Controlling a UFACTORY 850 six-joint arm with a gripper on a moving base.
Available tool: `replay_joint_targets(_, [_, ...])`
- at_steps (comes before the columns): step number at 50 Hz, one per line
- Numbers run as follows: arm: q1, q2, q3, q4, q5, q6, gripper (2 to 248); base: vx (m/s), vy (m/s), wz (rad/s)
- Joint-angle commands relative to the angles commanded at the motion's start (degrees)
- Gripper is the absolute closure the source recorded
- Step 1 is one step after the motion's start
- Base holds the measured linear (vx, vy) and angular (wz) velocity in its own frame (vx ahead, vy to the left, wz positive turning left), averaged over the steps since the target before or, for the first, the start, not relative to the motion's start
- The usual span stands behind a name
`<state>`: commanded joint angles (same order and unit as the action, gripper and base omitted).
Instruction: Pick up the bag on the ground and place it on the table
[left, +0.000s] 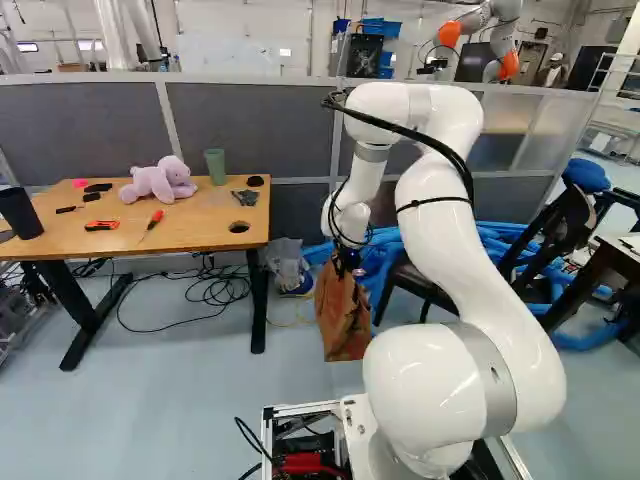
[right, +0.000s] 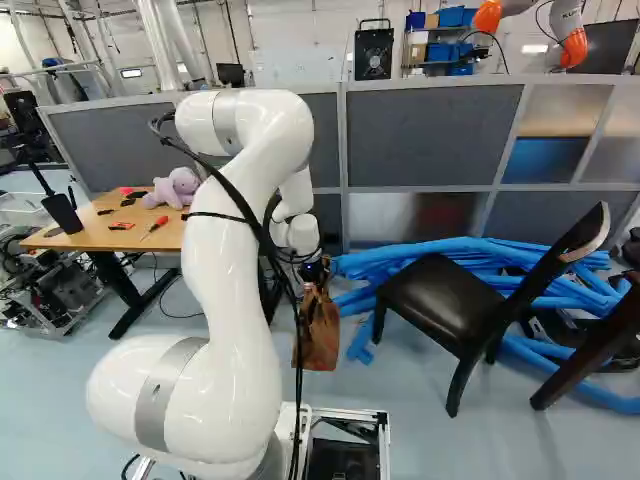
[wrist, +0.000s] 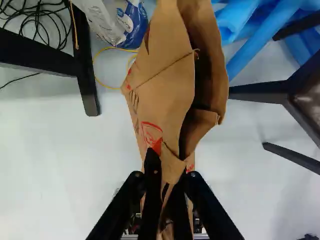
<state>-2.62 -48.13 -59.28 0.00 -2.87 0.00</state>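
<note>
Below the wrist, my gripper holds the brown paper bag, which hangs down to the right of the table in the left base view. In the right base view the same bag hangs just beyond my arm. The wrist view has the gripper shut on the bag's folded paper, with a finger on either side of the crumpled edge. Whether the bag's bottom touches the floor I cannot tell.
A pink-purple plush toy, a green cup and small tools lie on the table. A black chair and blue tubes stand right of the bag. A plastic bag sits by the table leg. Another robot is behind the partition.
</note>
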Motion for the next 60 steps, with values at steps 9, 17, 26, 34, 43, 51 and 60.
replay_joint_targets(9, [0.02,1.83,0.84,0.00,-1.42,0.00,225,0.000,0.000,0.000])
replay_joint_targets(17, [0.03,3.43,1.51,0.00,-2.68,0.00,225,0.000,0.000,0.000])
replay_joint_targets(26, [0.05,5.23,2.22,0.00,-4.11,0.00,225,0.000,0.000,0.000])
replay_joint_targets(34, [0.07,6.83,2.81,0.00,-5.37,0.00,225,0.000,0.000,0.000])
replay_joint_targets(43, [0.09,8.62,3.44,0.00,-6.80,0.00,225,0.000,0.000,0.000])
replay_joint_targets(51, [0.11,10.23,3.99,0.00,-8.07,0.00,225,0.000,0.000,0.000])
replay_joint_targets(60, [0.13,12.04,4.57,0.00,-9.49,0.00,225,0.000,0.000,0.000])
